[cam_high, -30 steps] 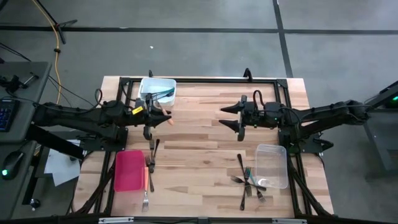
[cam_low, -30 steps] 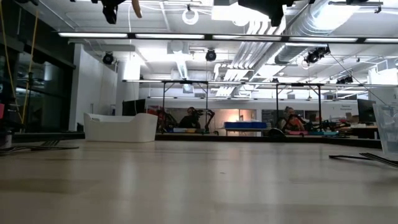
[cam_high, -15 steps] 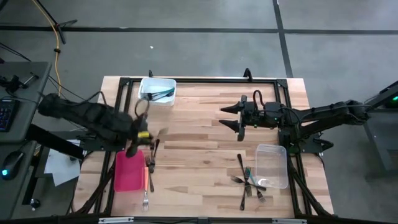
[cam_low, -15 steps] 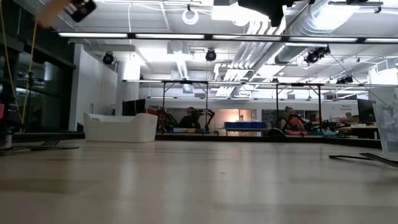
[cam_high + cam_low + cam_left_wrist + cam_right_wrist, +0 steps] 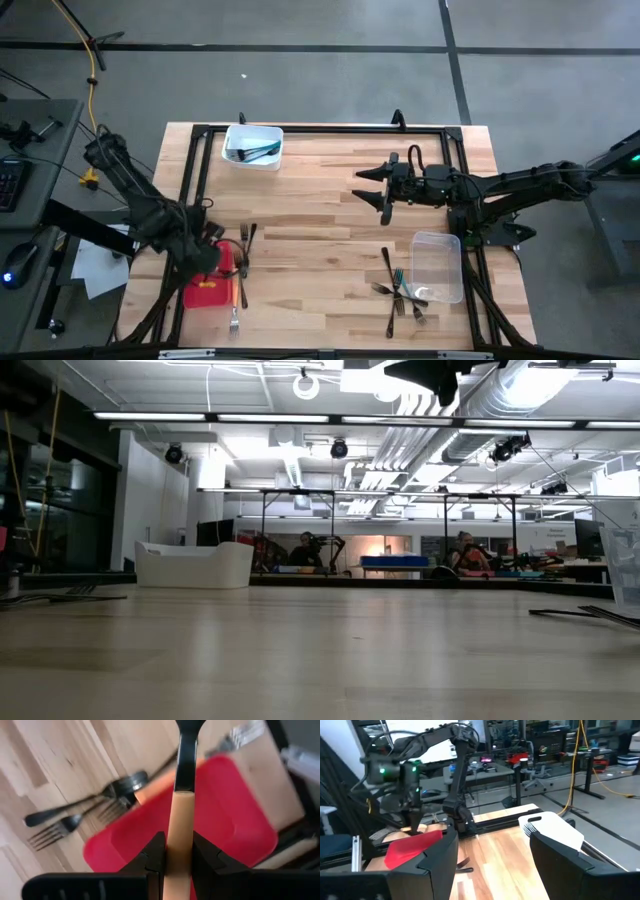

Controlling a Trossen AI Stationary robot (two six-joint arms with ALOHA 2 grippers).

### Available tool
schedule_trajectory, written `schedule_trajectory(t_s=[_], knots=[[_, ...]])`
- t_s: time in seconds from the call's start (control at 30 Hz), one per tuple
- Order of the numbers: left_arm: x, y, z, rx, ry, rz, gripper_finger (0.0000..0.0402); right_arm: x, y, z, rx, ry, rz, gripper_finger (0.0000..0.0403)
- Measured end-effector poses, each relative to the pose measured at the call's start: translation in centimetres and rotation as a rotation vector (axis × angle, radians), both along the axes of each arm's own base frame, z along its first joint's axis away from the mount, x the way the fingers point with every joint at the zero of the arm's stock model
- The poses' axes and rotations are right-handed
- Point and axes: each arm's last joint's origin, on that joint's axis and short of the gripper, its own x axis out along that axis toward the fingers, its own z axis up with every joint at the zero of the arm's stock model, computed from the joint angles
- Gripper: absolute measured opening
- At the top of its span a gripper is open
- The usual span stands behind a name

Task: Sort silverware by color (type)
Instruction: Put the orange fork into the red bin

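My left gripper [image 5: 207, 262] hangs over the red tray [image 5: 208, 292] at the table's near left, shut on an orange-handled utensil [image 5: 179, 835] with a black front part [image 5: 185, 760]. Dark forks [image 5: 245, 240] lie on the wood beside the tray's far right corner, and an orange utensil [image 5: 242, 288] lies along its right edge. More forks [image 5: 400, 290], one of them teal, lie crossed left of the clear tub [image 5: 437, 266]. My right gripper [image 5: 372, 188] hovers open over the table's middle right, with nothing between its fingers [image 5: 437, 857]. My left gripper pinches the utensil's orange handle [image 5: 178, 851] between its two fingers. The fingers point steeply down, and the utensil runs along them. Its black end sticks out past the fingertips. It is lifted clear above the red tray.
A white tub [image 5: 253, 146] with dark utensils inside stands at the far left. The fork [image 5: 234, 322] head of the orange utensil beside the tray lies near the front edge, below the tray. A black frame [image 5: 330, 128] borders the table. Bare wood lies between the two arms.
My left gripper has swung from beside the white tub toward the table's near left, coming to hang over the red tray. It has sunk a good way and tipped from level to pointing steeply down. The orange-handled utensil has stayed in its hold.
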Motion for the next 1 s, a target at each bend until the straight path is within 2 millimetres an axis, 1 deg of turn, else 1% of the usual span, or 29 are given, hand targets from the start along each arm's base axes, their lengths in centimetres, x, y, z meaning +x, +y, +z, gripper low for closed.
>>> schedule_trajectory(t_s=[0.13,0.3,0.37,0.57,0.87,1.0], knots=[[-0.9,0.0,-1.6,0.038,0.024,-0.061,0.0042,0.0,0.0,0.0,0.043,-0.008,-0.013,0.0232],[-1.2,0.3,-3.3,0.084,0.028,-0.170,0.0042,0.0,-0.1,0.0,0.048,-0.009,-0.019,0.0232],[-1.4,0.5,-3.9,0.104,0.045,-0.185,0.0042,0.0,-0.1,0.0,0.060,-0.012,-0.030,0.0232],[-1.5,0.4,-3.9,0.075,0.070,-0.208,0.0042,0.0,-0.1,0.0,0.072,-0.015,-0.049,0.0232],[-1.5,0.4,-3.9,0.070,0.073,-0.188,0.0042,0.0,-0.1,0.0,0.093,-0.019,-0.049,0.0232],[-0.8,-0.5,-4.0,0.013,0.034,-0.187,0.0042,0.0,-0.1,0.0,0.094,-0.019,-0.049,0.0232]])
